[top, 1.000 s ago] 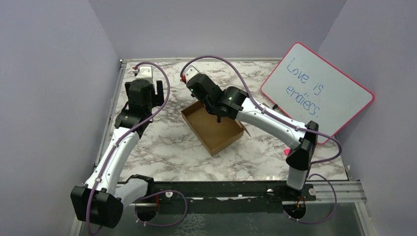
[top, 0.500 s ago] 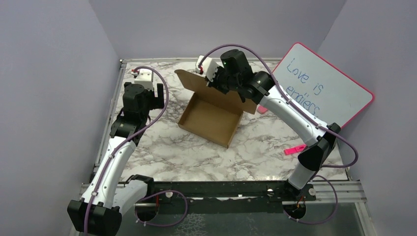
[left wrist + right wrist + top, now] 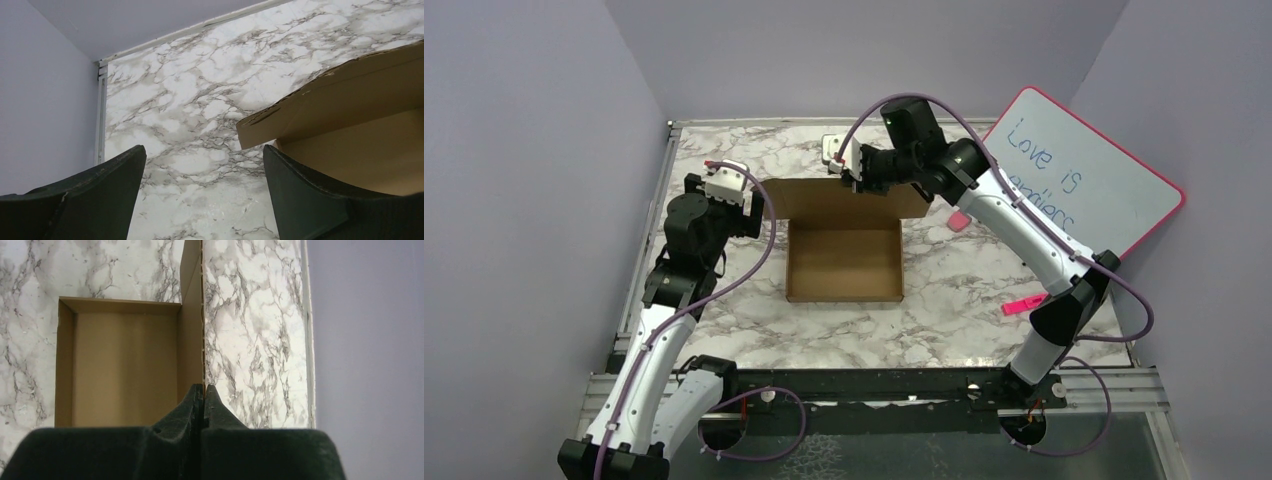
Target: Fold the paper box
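Note:
The paper box (image 3: pixel 844 262) is a shallow brown cardboard tray in the middle of the table, its lid flap (image 3: pixel 824 199) standing upright along the far side. My right gripper (image 3: pixel 856 178) is shut on the top edge of that flap; in the right wrist view the fingers (image 3: pixel 203 390) pinch the thin edge of the flap (image 3: pixel 192 315) beside the open tray (image 3: pixel 120 370). My left gripper (image 3: pixel 746 205) is open and empty, just left of the flap's left end. In the left wrist view the flap corner (image 3: pixel 260 127) lies by the right finger (image 3: pixel 300 195).
A pink-rimmed whiteboard (image 3: pixel 1069 185) with blue writing leans at the back right. A pink eraser (image 3: pixel 959 220) lies to the right of the box by the right arm. A pink marker (image 3: pixel 1022 303) lies at the right front. Purple walls close the left, back and right.
My right gripper swung the box round until it sits square to the table, with the flap upright. My left gripper rose a little and turned near the flap's left end.

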`<state>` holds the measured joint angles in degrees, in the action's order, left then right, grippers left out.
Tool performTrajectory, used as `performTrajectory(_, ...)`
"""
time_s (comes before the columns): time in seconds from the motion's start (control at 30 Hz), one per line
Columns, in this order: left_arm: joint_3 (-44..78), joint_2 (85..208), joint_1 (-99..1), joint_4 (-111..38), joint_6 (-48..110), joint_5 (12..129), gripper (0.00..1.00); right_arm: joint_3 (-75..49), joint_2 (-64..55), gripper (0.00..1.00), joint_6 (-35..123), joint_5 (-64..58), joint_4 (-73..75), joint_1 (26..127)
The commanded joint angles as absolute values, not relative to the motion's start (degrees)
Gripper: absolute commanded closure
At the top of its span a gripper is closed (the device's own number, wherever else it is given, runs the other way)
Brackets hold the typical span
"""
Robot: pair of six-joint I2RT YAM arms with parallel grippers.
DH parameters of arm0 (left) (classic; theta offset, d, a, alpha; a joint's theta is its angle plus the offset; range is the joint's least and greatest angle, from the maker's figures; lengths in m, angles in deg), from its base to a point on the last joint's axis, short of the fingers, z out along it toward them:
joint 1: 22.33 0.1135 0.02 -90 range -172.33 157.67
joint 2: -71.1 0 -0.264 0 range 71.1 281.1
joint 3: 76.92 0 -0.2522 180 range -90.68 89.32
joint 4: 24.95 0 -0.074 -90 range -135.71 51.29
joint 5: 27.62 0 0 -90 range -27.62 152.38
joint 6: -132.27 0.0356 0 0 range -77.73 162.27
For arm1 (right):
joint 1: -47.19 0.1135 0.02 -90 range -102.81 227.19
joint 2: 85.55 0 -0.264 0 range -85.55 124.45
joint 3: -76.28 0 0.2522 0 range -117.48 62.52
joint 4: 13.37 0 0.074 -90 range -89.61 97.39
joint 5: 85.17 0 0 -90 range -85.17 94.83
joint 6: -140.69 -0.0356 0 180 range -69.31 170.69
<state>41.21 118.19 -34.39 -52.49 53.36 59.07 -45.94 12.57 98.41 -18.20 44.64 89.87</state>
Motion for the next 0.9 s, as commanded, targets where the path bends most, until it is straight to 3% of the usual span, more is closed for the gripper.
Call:
performTrajectory(0.0,41.7,116.3,-33.9,-50.1,57.5,64.7,0.13,-44.4,11.9,0.97,101.6,-23.6,42.1,89.0)
performTrajectory(0.07,41.8,116.6,-33.7,-50.2,57.8,65.9,0.15,-43.8,11.8,0.94,101.0,-22.5,41.4,88.9)
performTrajectory(0.3,41.0,118.7,-33.4,-50.3,59.1,71.4,0.19,-43.9,9.1,0.66,94.2,-19.9,40.2,89.0)
performTrajectory(0.57,33.9,121.0,-33.5,-55.9,61.4,67.0,0.19,-34.4,0.9,0.38,88.5,-7.7,36.4,88.4)
performTrajectory(0.7,32.2,123.6,-33.1,-57.1,61.9,68.7,0.18,-30.4,-3.5,0.30,87.5,-8.0,36.2,86.8)
performTrajectory(0.87,30.7,126.3,-30.4,-58.8,63.0,79.1,0.18,-27.7,-5.5,0.29,87.6,-7.1,36.2,81.3)
